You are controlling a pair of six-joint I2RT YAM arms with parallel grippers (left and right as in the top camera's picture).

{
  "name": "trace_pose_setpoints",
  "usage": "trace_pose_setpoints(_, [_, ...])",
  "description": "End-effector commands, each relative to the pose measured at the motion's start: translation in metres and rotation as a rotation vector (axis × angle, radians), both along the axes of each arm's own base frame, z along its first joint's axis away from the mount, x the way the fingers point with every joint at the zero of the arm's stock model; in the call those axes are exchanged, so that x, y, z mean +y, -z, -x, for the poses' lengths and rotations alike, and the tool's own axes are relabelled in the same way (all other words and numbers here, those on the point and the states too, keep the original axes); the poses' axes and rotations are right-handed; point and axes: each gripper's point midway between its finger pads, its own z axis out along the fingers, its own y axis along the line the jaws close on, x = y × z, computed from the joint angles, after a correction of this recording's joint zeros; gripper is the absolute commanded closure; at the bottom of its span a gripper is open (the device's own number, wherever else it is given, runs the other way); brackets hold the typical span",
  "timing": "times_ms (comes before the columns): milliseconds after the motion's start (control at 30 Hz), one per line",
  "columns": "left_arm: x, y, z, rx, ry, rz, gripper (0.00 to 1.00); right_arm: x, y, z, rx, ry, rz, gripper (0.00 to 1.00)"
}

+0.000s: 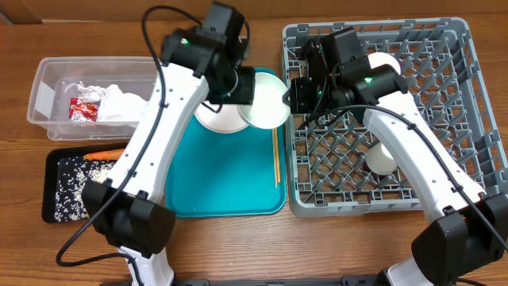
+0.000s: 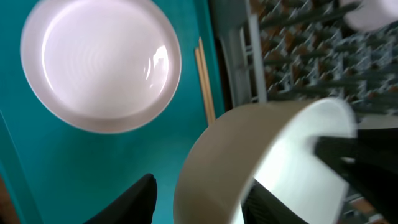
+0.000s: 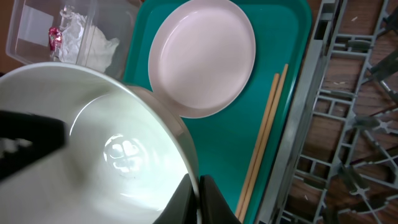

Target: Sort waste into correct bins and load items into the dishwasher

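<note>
Left arm (image 1: 169,99) and right arm (image 1: 401,131) crowd the teal tray's (image 1: 222,195) far end. Chopsticks (image 1: 275,159) edge its open near half.

Arms converge mid-table, left hand (image 2: 198,200) parted, right hand (image 3: 196,199) pinched tight.

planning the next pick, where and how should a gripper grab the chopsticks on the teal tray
Take the chopsticks near mid-length, coming straight down from above and closing across the pair. They lie flat, side by side, along the teal tray's edge nearest the dish rack, so the tray rim probably blocks a side approach. A mid-length hold should keep them balanced.
</note>
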Motion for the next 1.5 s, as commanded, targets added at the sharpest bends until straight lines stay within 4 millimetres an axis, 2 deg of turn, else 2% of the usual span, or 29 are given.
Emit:
trace_pose_setpoints(0, [0.004, -0.056, -0.011, -0.12, 0.016, 0.106, 0.51, 0.0, -0.008, -0.001, -0.038, -0.027, -0.007, 0.96])
trace_pose_setpoints(67, [0.01, -0.081, -0.015, -0.164, 0.007, 0.159, 0.5, -0.006, -0.008, -0.007, -0.056, -0.012, 0.006, 0.96])
trace_pose_setpoints(100, [0.016, -0.1, -0.016, -0.195, 0.0, 0.205, 0.47, -0.019, -0.007, -0.018, -0.089, 0.037, 0.051, 0.96])
trace_pose_setpoints(133, [0.021, -0.109, -0.017, -0.21, -0.007, 0.224, 0.44, -0.03, -0.006, -0.027, -0.114, 0.079, 0.094, 0.96])
trace_pose_setpoints(200, [0.032, -0.118, -0.021, -0.237, -0.031, 0.231, 0.27, -0.056, -0.006, -0.044, -0.171, 0.173, 0.192, 0.96])
trace_pose_setpoints(267, [0.042, -0.12, -0.024, -0.244, -0.053, 0.229, 0.09, -0.097, -0.01, -0.066, -0.26, 0.325, 0.358, 0.96])
trace_pose_setpoints(300, [0.047, -0.119, -0.026, -0.244, -0.065, 0.227, 0.0, -0.112, -0.013, -0.072, -0.292, 0.38, 0.416, 0.96])
trace_pose_setpoints(333, [0.05, -0.119, -0.027, -0.243, -0.073, 0.225, 0.0, -0.134, -0.021, -0.081, -0.344, 0.467, 0.504, 0.96])
trace_pose_setpoints(400, [0.055, -0.118, -0.029, -0.246, -0.085, 0.216, 0.0, -0.164, -0.039, -0.091, -0.434, 0.595, 0.636, 0.96])
trace_pose_setpoints(433, [0.055, -0.118, -0.029, -0.246, -0.087, 0.216, 0.0, -0.173, -0.048, -0.094, -0.473, 0.631, 0.683, 0.96])
trace_pose_setpoints(500, [0.055, -0.118, -0.029, -0.246, -0.087, 0.216, 0.0, -0.187, -0.064, -0.099, -0.545, 0.673, 0.773, 0.96])
trace_pose_setpoints(600, [0.055, -0.118, -0.029, -0.245, -0.086, 0.216, 0.0, -0.198, -0.082, -0.105, -0.617, 0.66, 0.89, 0.96])
trace_pose_setpoints(667, [0.054, -0.118, -0.029, -0.245, -0.084, 0.216, 0.0, -0.21, -0.098, -0.106, -0.664, 0.647, 1.034, 0.96])
trace_pose_setpoints(733, [0.054, -0.118, -0.029, -0.245, -0.084, 0.216, 0.0, -0.216, -0.103, -0.107, -0.673, 0.63, 1.124, 0.96])
trace_pose_setpoints(800, [0.054, -0.118, -0.029, -0.245, -0.084, 0.216, 0.0, -0.216, -0.1, -0.109, -0.669, 0.59, 1.167, 0.96])
trace_pose_setpoints(1133, [0.054, -0.118, -0.029, -0.245, -0.084, 0.216, 0.0, -0.208, -0.052, -0.126, -0.574, 0.308, 1.408, 0.96])
trace_pose_setpoints(1300, [0.054, -0.118, -0.029, -0.245, -0.084, 0.216, 0.0, -0.194, -0.041, -0.129, -0.566, 0.209, 1.462, 0.96])
trace_pose_setpoints(1467, [0.054, -0.118, -0.029, -0.245, -0.084, 0.216, 0.0, -0.172, -0.023, -0.124, -0.544, 0.093, 1.489, 0.96])
